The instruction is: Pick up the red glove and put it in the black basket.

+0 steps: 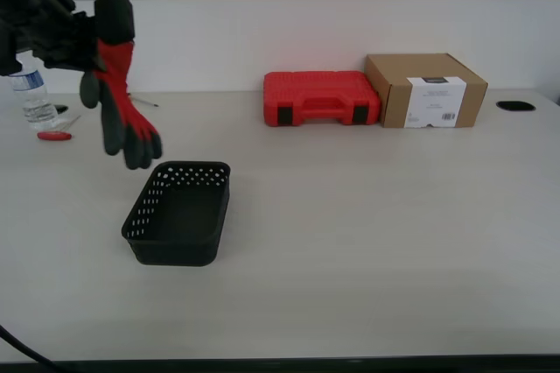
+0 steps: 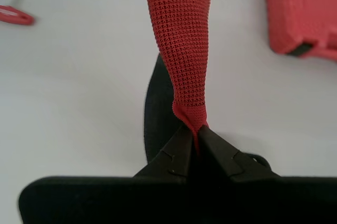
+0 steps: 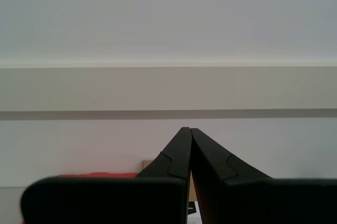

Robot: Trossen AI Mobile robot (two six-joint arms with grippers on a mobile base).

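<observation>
We are carrying. Our first end effector (image 2: 196, 135) pinches the red glove (image 1: 118, 106) by its cuff, hanging above the table (image 1: 367, 242). The black basket (image 1: 179, 213) sits below, just ahead. Next we move over it, then let go. Our second end effector (image 3: 189, 131) is clenched on nothing.

Red glove (image 1: 120, 109) dangling by cuff (dark fingers down), above black basket (image 1: 179, 213) upright on table.
</observation>
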